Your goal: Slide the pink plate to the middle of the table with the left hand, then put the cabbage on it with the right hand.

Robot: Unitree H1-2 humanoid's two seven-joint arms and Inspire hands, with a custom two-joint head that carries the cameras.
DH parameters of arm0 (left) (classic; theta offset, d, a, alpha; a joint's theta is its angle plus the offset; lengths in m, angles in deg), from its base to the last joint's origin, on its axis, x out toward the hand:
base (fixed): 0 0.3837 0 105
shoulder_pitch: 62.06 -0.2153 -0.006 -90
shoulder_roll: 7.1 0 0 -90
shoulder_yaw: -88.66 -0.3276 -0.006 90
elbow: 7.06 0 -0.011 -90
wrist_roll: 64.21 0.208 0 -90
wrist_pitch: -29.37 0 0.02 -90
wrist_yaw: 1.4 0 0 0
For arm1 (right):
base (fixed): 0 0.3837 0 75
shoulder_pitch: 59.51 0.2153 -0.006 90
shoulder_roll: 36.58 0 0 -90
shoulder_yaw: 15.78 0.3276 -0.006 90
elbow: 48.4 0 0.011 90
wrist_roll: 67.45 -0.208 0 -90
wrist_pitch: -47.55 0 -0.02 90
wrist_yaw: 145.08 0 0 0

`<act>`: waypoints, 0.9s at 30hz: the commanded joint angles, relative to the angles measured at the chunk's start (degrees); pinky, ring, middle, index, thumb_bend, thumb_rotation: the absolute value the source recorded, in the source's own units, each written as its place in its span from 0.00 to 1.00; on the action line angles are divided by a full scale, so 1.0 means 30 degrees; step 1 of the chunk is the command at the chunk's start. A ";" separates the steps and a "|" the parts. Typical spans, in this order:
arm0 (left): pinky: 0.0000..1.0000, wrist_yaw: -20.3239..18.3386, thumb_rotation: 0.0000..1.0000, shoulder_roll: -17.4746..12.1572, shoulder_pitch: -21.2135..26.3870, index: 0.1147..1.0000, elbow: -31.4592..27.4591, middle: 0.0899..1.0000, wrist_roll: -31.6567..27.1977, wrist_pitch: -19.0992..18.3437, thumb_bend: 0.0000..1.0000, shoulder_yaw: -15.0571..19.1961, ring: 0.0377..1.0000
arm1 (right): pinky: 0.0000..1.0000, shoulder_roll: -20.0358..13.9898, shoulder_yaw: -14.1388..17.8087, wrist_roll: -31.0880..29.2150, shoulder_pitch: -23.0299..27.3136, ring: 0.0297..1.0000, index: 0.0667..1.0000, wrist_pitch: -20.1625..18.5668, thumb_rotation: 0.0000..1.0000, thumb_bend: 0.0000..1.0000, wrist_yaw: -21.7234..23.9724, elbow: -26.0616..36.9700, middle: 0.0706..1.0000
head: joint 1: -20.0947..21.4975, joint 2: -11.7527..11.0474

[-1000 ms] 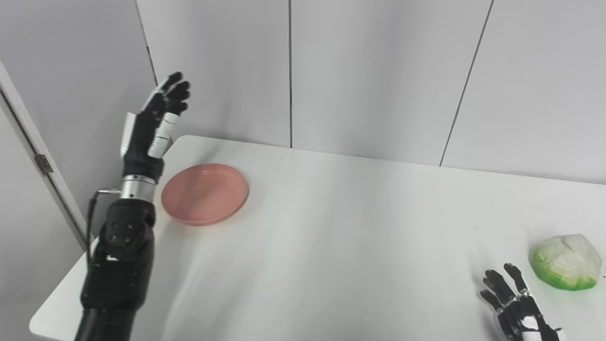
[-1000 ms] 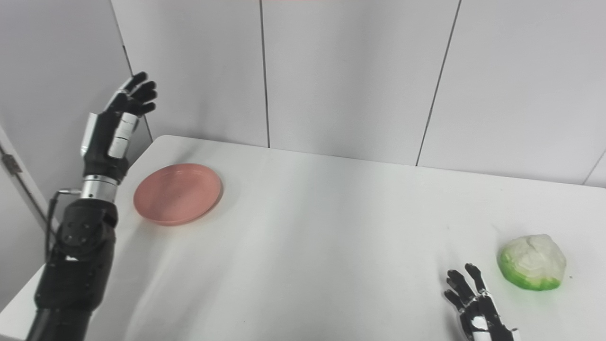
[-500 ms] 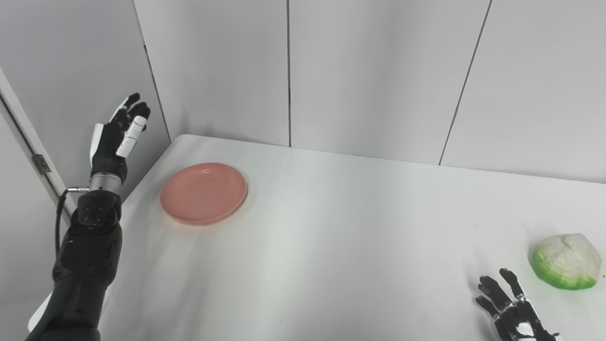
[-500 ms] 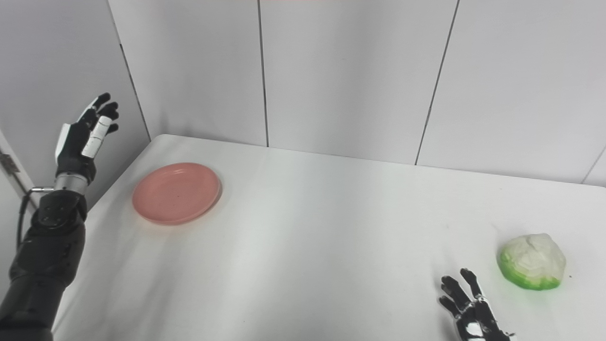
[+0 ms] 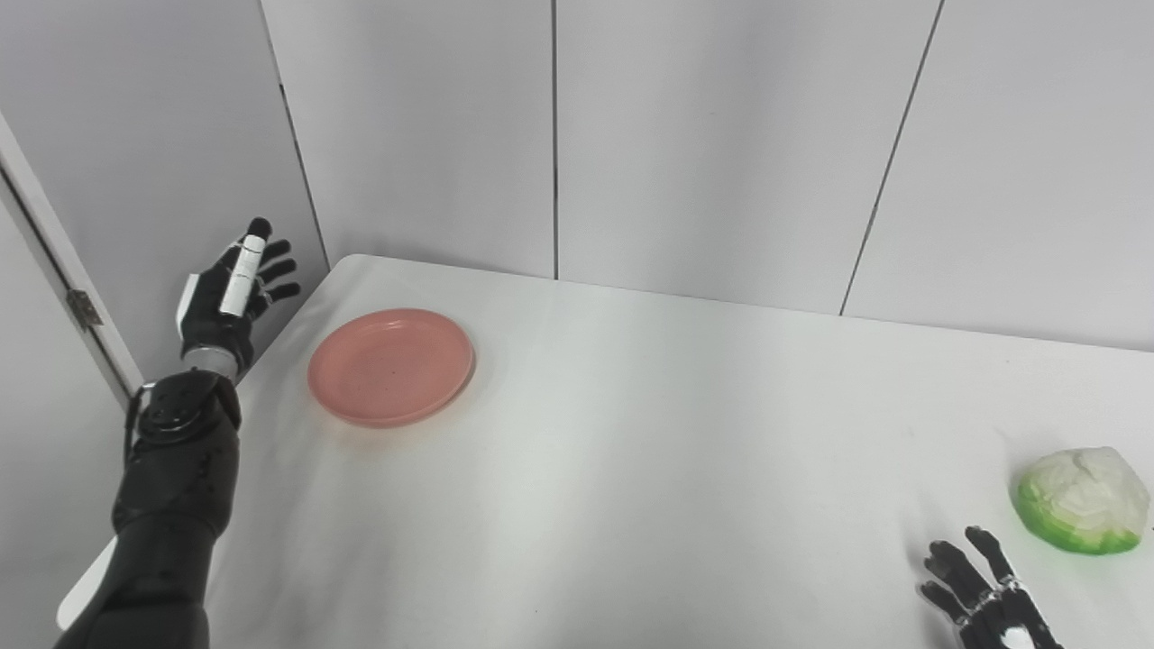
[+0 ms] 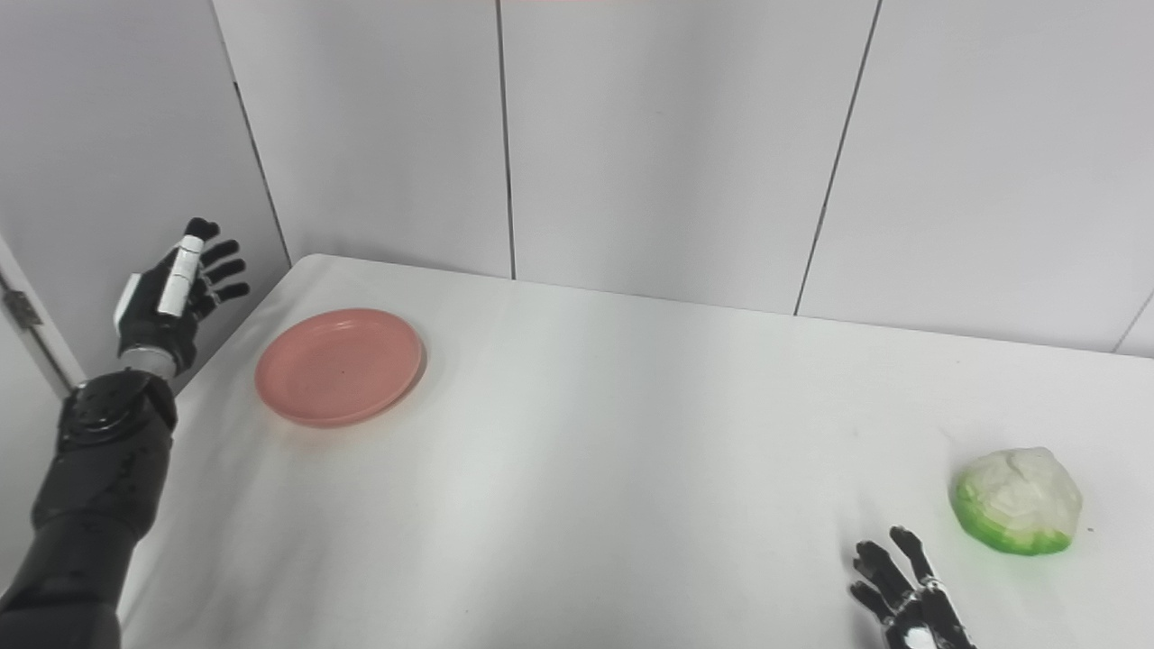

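Note:
The pink plate lies flat on the white table near its far left corner. My left hand is open and empty, raised beyond the table's left edge, a short way left of the plate and not touching it. The cabbage, white on top with a green base, sits at the table's right side. My right hand is open and empty at the bottom right, a little in front and left of the cabbage, partly cut off by the picture's edge. The plate and cabbage also show in the right eye view.
Grey wall panels stand close behind the table. A door frame with a hinge is at the far left, just beside my left arm.
My left hand has moved left off the table, dropped lower and turned its fingers toward the plate. My right hand has slipped slightly down. Plate and cabbage have not moved.

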State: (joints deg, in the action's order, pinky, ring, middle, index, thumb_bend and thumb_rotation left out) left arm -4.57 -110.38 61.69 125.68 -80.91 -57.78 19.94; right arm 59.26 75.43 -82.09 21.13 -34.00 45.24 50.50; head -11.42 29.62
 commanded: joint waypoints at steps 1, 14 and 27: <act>0.72 -0.0217 0.78 0.0226 0.0138 0.81 -0.0566 0.80 -0.0516 -0.0131 0.86 0.0197 0.80 | 0.86 0.0004 0.0236 -0.0260 -0.0115 0.86 0.92 -0.0500 0.84 0.73 -0.0098 0.0718 0.84 | -0.0033 0.0130; 0.77 -0.1259 0.76 0.2530 0.0123 0.83 0.4064 0.80 -0.2518 0.1690 0.88 0.1179 0.81 | 0.90 0.0742 0.1152 -0.2657 -0.0397 0.87 0.93 -0.3200 0.91 0.74 -0.0867 0.2398 0.87 | 0.0124 0.0228; 0.74 -0.2275 0.82 0.3103 -0.0352 0.84 0.3483 0.85 -0.2530 0.1882 0.86 0.0514 0.85 | 0.89 0.0820 0.0934 -0.2015 -0.0357 0.86 0.93 -0.2863 0.85 0.76 -0.0532 0.2312 0.85 | 0.0050 -0.0217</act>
State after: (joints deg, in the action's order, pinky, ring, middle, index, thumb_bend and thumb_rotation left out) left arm -11.09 -102.66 62.19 136.43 -87.99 -49.51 21.91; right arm 61.88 78.28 -88.52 19.32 -43.92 43.03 56.06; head -11.34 28.92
